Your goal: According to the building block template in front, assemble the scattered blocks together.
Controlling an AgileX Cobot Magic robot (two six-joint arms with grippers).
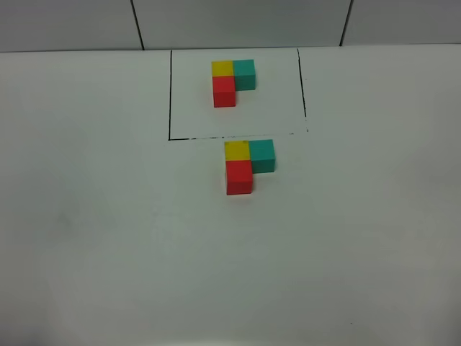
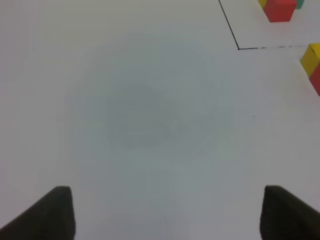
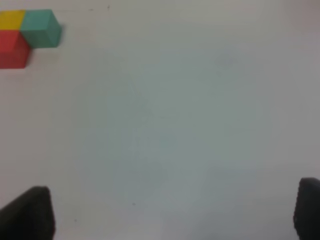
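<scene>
The building block template is an L of yellow, teal and red cubes inside a thin black rectangle at the back of the white table. Just in front of the frame, the scattered blocks stand joined in the same L: yellow, teal, red. Neither arm appears in the exterior high view. My left gripper is open over bare table, with the yellow block at the picture's edge. My right gripper is open too, well away from the teal block. Nothing is between either pair of fingers.
The white table stretches wide around the two clusters. A grey panelled wall runs behind its back edge. In the left wrist view a corner of the black frame and the template's red cube show.
</scene>
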